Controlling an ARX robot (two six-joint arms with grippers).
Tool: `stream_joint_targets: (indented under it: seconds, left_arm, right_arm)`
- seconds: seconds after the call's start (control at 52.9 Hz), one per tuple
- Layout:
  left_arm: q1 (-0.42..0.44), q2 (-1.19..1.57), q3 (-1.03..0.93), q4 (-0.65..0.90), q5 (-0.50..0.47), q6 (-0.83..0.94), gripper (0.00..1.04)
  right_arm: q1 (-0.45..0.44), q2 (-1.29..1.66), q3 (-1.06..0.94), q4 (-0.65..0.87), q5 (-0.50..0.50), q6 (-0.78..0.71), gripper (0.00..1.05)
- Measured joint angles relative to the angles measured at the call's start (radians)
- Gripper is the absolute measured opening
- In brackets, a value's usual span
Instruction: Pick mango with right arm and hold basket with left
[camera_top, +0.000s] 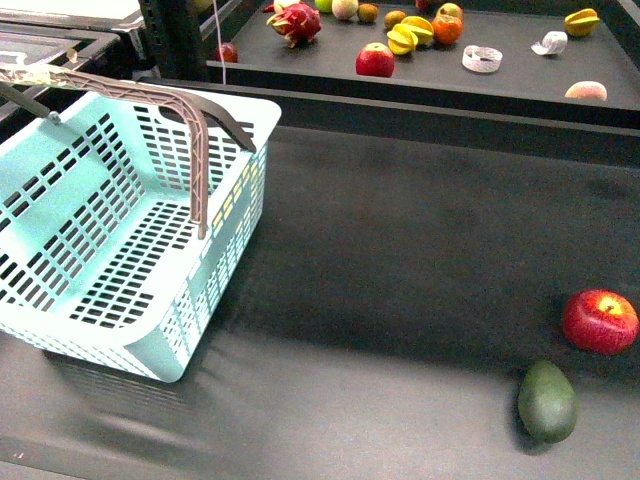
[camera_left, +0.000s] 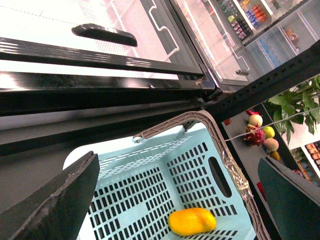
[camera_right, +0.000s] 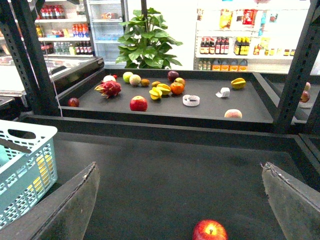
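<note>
The mango lies inside the basket, on its slotted floor near one wall; we see it whole only in the left wrist view, and from the right wrist it shows merely as yellow behind the basket's slotted side. We judge the picking part done, since the fruit is already in the basket and nothing sits between the fingers of the right gripper, which stand wide apart with empty air between them. Our left gripper is also spread wide, looking down into the basket, with nothing between its fingers. Whether anything grips the basket's handle, we cannot tell, though the basket sits flat on the mat. What may remain is only holding the basket steady. Well away from the basket, on the dark mat, rest a red apple and, just beside it, a green avocado, both untouched. Beyond the basket a raised shelf carries assorted fruit, and behind it we see a leafy plant and shop shelves of bottles.
</note>
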Motion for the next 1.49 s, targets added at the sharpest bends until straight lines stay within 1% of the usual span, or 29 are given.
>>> stream_joint_targets:
  seconds: [0.151, 0.17, 0.227, 0.246, 0.303, 0.34, 0.359, 0.397, 0.454, 0.492, 0.511, 0.662, 0.719, 0.775, 0.851, 1.191, 1.494]
  left_arm:
    - [0.000, 0.000, 0.000, 0.000, 0.002, 0.014, 0.99]
    - [0.006, 0.006, -0.004, 0.015, 0.031, 0.031, 0.98]
    - [0.043, 0.058, -0.062, 0.222, 0.273, 0.184, 0.88]
    - [0.046, 0.064, -0.072, 0.256, 0.310, 0.216, 0.86]
    - [0.048, 0.076, -0.133, 0.395, 0.484, 0.404, 0.75]
    - [0.037, 0.053, -0.154, 0.423, 0.548, 0.520, 0.68]
    - [0.028, 0.036, -0.160, 0.424, 0.558, 0.579, 0.64]
    - [0.018, 0.000, -0.174, 0.419, 0.558, 0.639, 0.57]
    - [0.000, -0.079, -0.205, 0.376, 0.529, 0.729, 0.41]
    - [-0.009, -0.112, -0.218, 0.354, 0.523, 0.747, 0.34]
    - [-0.012, -0.119, -0.220, 0.348, 0.522, 0.751, 0.32]
    - [-0.046, -0.254, -0.258, 0.249, 0.490, 0.780, 0.04]
    - [-0.054, -0.305, -0.267, 0.209, 0.475, 0.785, 0.04]
    - [-0.101, -0.356, -0.275, 0.166, 0.410, 0.785, 0.04]
    - [-0.143, -0.438, -0.286, 0.097, 0.403, 0.791, 0.04]
    - [-0.144, -0.701, -0.287, -0.139, 0.393, 0.795, 0.04]
    - [-0.144, -0.858, -0.287, -0.288, 0.393, 0.795, 0.04]
  right_arm:
    - [0.000, 0.000, 0.000, 0.000, 0.001, 0.000, 0.97]
    - [0.000, 0.000, 0.000, 0.000, 0.000, 0.000, 0.97]
    - [0.000, 0.000, 0.000, 0.000, 0.000, 0.000, 0.97]
    - [0.000, 0.000, 0.000, 0.000, 0.000, 0.000, 0.97]
    - [0.000, 0.000, 0.000, 0.000, 0.001, 0.000, 0.97]
    - [0.000, 0.001, 0.000, 0.000, 0.000, 0.000, 0.97]
    - [0.000, 0.001, 0.000, 0.000, -0.001, 0.000, 0.97]
    - [0.000, 0.002, 0.000, 0.000, -0.002, 0.000, 0.97]
    - [0.000, 0.000, 0.000, 0.000, 0.000, 0.000, 0.97]
    - [0.000, 0.000, 0.000, 0.000, 0.001, 0.000, 0.97]
    - [0.000, 0.000, 0.000, 0.000, 0.001, 0.000, 0.97]
    - [0.000, 0.000, 0.000, 0.000, -0.001, 0.000, 0.97]
    - [0.000, 0.000, 0.000, 0.000, -0.001, 0.000, 0.97]
    - [0.000, 0.000, 0.000, 0.000, -0.001, 0.000, 0.97]
    - [0.000, 0.000, 0.000, 0.000, -0.001, 0.000, 0.97]
    - [0.000, 0.000, 0.000, 0.000, -0.001, 0.000, 0.97]
    - [0.000, 0.000, 0.000, 0.000, -0.001, 0.000, 0.97]
